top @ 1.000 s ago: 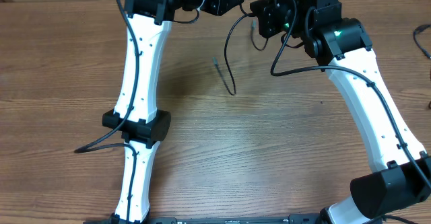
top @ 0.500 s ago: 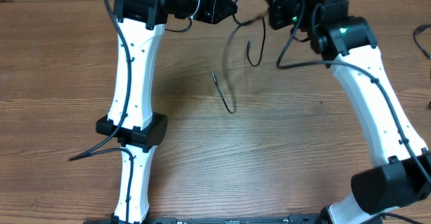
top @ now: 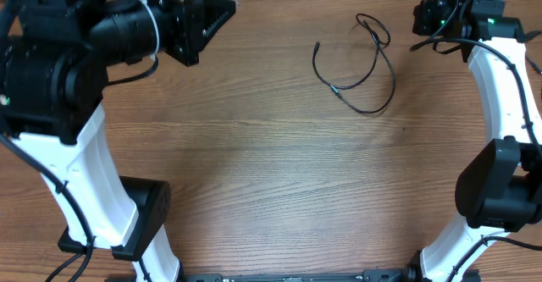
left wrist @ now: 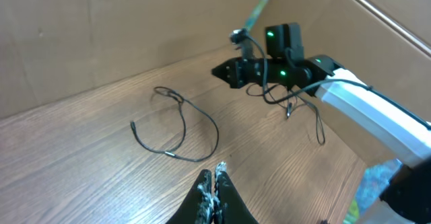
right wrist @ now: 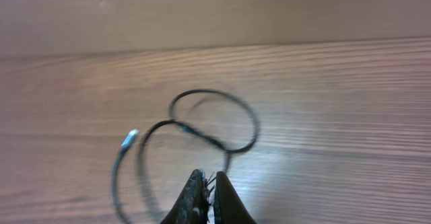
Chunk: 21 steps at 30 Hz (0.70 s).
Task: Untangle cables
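Pressing its fingers together on nothing, the left gripper (left wrist: 213, 187) has drawn back leftward; the right gripper (right wrist: 207, 192), likewise closed and empty, has withdrawn rightward. The cables (top: 366, 110), lifted between both a second ago, now lie released on the table (top: 271, 180), nearer the right gripper, loosely spread with a small loop at the far end, so untangling looks nearly done. No brand, label or writing is legible.
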Tool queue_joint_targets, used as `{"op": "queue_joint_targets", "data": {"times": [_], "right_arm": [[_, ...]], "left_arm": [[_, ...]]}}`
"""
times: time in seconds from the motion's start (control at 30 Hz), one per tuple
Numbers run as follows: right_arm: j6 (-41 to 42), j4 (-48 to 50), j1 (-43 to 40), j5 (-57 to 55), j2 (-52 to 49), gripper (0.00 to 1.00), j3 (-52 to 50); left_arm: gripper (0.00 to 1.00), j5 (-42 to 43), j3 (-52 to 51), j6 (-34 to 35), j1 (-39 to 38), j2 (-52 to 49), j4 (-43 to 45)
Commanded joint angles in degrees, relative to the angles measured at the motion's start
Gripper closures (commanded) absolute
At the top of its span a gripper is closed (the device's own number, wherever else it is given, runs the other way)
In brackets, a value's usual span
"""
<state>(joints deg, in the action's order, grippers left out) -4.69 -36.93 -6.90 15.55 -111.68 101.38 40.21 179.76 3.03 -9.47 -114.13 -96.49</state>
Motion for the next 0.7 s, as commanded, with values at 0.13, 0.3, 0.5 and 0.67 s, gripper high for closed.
{"op": "queue_joint_targets", "data": {"times": [0.13, 0.3, 0.5, 0.67], "right_arm": [[-0.1, -2.3, 6.0, 1.4, 1.3, 0.46, 0.6], [-0.1, -1.3, 7.6, -5.0, -1.6, 0.05, 0.6], [-0.1, -1.1, 7.6, -5.0, -8.0, 0.09, 0.6], [-0.1, -1.4, 7.6, -5.0, -12.7, 0.36, 0.6]], "left_arm": [[0.96, -5.2, -0.7, -4.2, -1.9, -6.5, 0.0], [0.69, -5.3, -0.7, -4.2, -2.0, -7.2, 1.5], [0.63, -5.3, -0.7, -4.4, -1.8, -7.2, 1.3], [0.60, -8.6, -0.7, -4.3, -2.4, -7.3, 1.1]]}}
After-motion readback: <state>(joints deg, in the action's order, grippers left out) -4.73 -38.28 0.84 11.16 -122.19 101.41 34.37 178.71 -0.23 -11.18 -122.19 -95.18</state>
